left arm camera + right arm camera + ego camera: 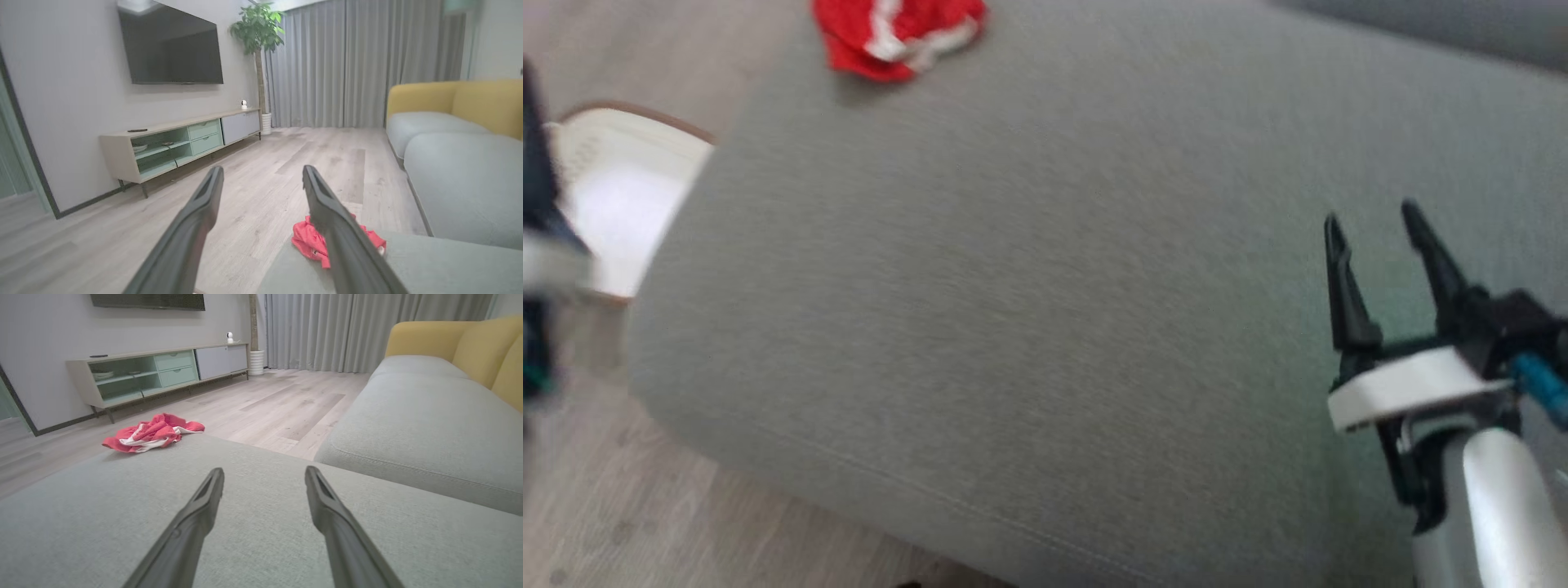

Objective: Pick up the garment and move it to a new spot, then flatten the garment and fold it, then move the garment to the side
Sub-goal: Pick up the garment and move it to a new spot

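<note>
Well apart, crumpled red garment (894, 37) on grey cushion (1045, 286), right hand (1370, 214) spread

Garment (894, 37): one item, red cloth with white trim. State: crumpled in a loose heap, unfolded, not held. Location: on the grey cushion (1045, 286), near its far corner; well ahead and to the left of the right gripper's fingers (1346, 294). In the left wrist view it lies beyond the left gripper's fingers (339, 232), partly hidden by one.
</note>
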Available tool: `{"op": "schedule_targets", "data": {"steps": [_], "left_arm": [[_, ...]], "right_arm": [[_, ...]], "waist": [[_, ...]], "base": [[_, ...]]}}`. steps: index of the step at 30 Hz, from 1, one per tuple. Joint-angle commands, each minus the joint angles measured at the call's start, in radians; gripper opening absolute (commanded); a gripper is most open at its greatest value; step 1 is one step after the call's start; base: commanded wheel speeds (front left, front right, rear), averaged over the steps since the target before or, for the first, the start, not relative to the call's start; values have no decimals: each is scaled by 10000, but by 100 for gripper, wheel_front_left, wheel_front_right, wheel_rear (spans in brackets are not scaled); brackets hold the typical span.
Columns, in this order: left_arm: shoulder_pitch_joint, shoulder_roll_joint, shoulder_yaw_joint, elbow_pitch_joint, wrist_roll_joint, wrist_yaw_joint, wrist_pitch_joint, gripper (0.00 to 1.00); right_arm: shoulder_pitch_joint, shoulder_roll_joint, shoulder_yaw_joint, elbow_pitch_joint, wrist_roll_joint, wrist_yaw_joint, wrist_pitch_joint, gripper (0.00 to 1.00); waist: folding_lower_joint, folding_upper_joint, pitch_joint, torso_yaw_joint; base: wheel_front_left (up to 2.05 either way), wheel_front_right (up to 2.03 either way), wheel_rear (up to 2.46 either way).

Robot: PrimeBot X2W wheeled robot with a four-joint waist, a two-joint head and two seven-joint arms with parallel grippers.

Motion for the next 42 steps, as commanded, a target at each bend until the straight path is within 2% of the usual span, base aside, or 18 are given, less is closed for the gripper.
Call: {"op": "schedule_targets", "data": {"steps": [1, 3, 5, 11, 20, 28, 29, 30, 31, 32, 42], "left_arm": [[-659, 654, 528, -132, 90, -27, 114, 100], [-1822, 967, 600, 447, 111, -128, 553, 100], [-2943, 1024, 652, 1123, 85, -125, 837, 100], [-5195, 740, 292, 3456, 209, -238, 1347, 100], [-6387, -317, -380, 6020, 38, -775, 1839, 100], [-6761, -675, -693, 7811, -32, -984, 2328, 100], [-6817, -702, -696, 7980, -67, -1020, 2379, 85], [-6869, -723, -695, 8113, -100, -1080, 2388, 45], [-6926, -725, -700, 8218, -101, -1117, 2328, 14], [-6982, -703, -722, 8303, -68, -1142, 2234, 0], [-7583, -450, -803, 8587, 155, -1406, 1174, 0]], "right_arm": [[-203, -53, 221, -426, -84, 65, 60, 100], [-299, -53, 126, -849, -312, 65, 309, 100], [-320, -53, -16, -1253, -514, 65, 533, 100], [-376, -53, -219, -2331, -744, 65, 1036, 100], [-109, -53, -745, -3473, -698, 65, 1437, 100], [-311, -53, -841, -3666, -546, 65, 1320, 100], [-333, -53, -855, -3642, -527, 65, 1288, 100], [-348, -53, -862, -3620, -505, 65, 1256, 100], [-363, -53, -873, -3596, -474, 65, 1214, 100], [-379, -53, -873, -3563, -442, 65, 1177, 100], [-524, -53, -859, -2872, -115, 65, 728, 100]], "waist": [[-4, 0, 1157, -1117], [-4, 0, 1557, -1398], [-4, 0, 1944, -1626], [-4, 0, 2950, -2334], [-4, 0, 4326, -2978], [-4, 0, 4733, -3307], [-4, 0, 4734, -3327], [-4, 0, 4720, -3349], [-4, 0, 4693, -3364], [-4, 0, 4656, -3377], [-4, 0, 3711, -3439]], "base": [[0, 0, 0], [0, 0, 0], [0, 0, 0], [0, 0, 0], [0, 0, 0], [0, 0, 0], [0, 0, 0], [0, 0, 0], [0, 0, 0], [0, 0, 0], [0, 0, 0]]}}
